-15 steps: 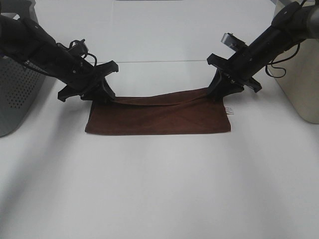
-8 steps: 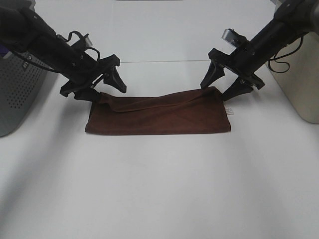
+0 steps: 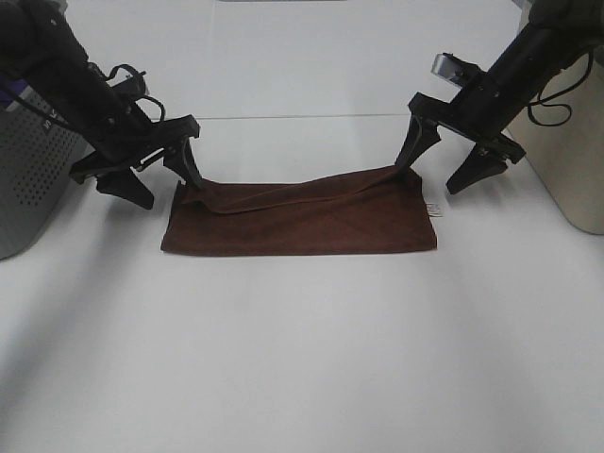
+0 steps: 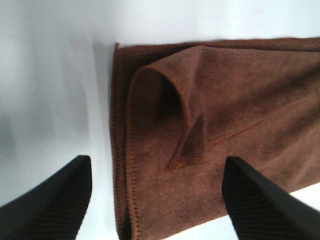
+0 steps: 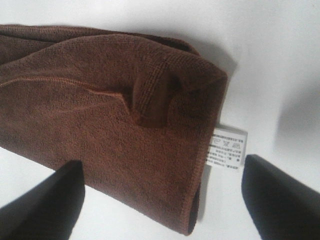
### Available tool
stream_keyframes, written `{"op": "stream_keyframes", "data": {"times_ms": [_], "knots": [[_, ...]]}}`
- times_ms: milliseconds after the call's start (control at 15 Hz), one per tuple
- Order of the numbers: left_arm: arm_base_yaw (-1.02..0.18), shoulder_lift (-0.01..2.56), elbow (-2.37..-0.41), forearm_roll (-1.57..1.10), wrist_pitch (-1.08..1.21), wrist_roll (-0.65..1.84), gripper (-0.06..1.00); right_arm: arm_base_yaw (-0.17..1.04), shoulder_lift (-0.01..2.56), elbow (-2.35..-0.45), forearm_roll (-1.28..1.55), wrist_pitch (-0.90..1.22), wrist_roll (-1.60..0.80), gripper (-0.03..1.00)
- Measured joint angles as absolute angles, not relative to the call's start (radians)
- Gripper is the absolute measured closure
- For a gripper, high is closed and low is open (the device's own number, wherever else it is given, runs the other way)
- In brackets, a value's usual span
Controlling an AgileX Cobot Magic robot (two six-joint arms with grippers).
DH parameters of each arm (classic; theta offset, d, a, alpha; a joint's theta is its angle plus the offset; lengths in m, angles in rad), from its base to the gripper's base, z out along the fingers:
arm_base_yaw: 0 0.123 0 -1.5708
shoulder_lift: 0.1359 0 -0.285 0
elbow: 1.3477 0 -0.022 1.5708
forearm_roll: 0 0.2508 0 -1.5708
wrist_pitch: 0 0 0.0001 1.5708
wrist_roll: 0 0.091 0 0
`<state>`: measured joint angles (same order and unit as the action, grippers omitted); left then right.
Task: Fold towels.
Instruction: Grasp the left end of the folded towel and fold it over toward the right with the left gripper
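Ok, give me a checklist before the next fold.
1. Left gripper open, holding nothing: ok.
2. Right gripper open, holding nothing: ok.
3. Towel folded in half on the table: ok.
4. Top layer flat: not ok, puckered at both far corners.
5. Tag showing at the towel's right end: ok.

I saw the reddish-brown towel (image 3: 300, 219) folded in half, a long rectangle flat on the white counter (image 3: 302, 359), top layer puckered at both far corners, white tag (image 3: 434, 209) at its right end.
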<state>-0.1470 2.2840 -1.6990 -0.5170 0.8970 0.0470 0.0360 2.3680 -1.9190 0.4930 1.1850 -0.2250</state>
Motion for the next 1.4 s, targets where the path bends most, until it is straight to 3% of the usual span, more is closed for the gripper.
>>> {"op": "stream_keyframes", "data": {"times_ms": [667, 800, 933, 1000, 1400], "knots": [[-0.147, 2.369, -1.711, -0.655, 0.871, 0.078, 0.29, 0.036, 2.360, -1.919, 0.470, 1.195, -0.225, 0.16], [-0.153, 2.381, -1.711, -0.674, 0.869, 0.082, 0.50, 0.036, 2.360, -1.919, 0.468, 1.193, -0.225, 0.16], [-0.156, 2.391, -1.711, -0.663, 0.868, 0.082, 0.82, 0.036, 2.360, -1.919, 0.468, 1.193, -0.225, 0.16], [-0.156, 2.391, -1.711, -0.651, 0.868, 0.081, 0.90, 0.036, 2.360, -1.919, 0.467, 1.193, -0.225, 0.16], [-0.157, 2.303, -1.779, -0.260, 0.953, -0.124, 0.92, 0.036, 2.360, -1.919, 0.467, 1.193, -0.225, 0.16]]}}
